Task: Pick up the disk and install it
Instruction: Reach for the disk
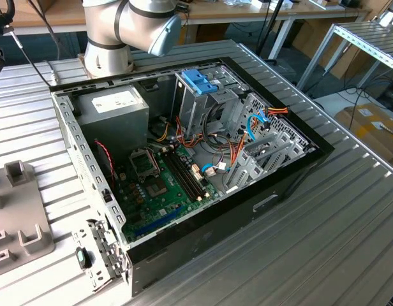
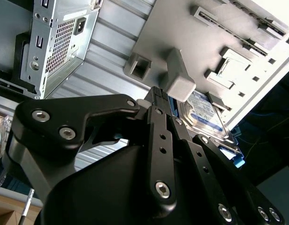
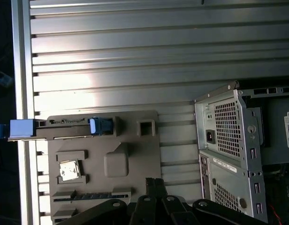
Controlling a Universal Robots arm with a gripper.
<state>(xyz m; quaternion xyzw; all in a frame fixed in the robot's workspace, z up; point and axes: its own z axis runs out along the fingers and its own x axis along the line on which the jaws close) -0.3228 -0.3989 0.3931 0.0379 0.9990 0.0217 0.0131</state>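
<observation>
Black jaws, tips together and empty, hang over the grey fixture plate (image 3: 140,157) on the tabletop (image 3: 135,61). Ahead and off to one side, the disk (image 2: 204,111) stands on edge in its slot, long axis along the plate's rim.

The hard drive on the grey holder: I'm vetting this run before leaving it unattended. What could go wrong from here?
1. The light-blue-framed hard drive stands on edge in the grey plastic holder, one end overhanging it; an off-centre grasp might tip it.
2. The black gripper, shut, is near the holder's raised grey block and could strike it.
</observation>
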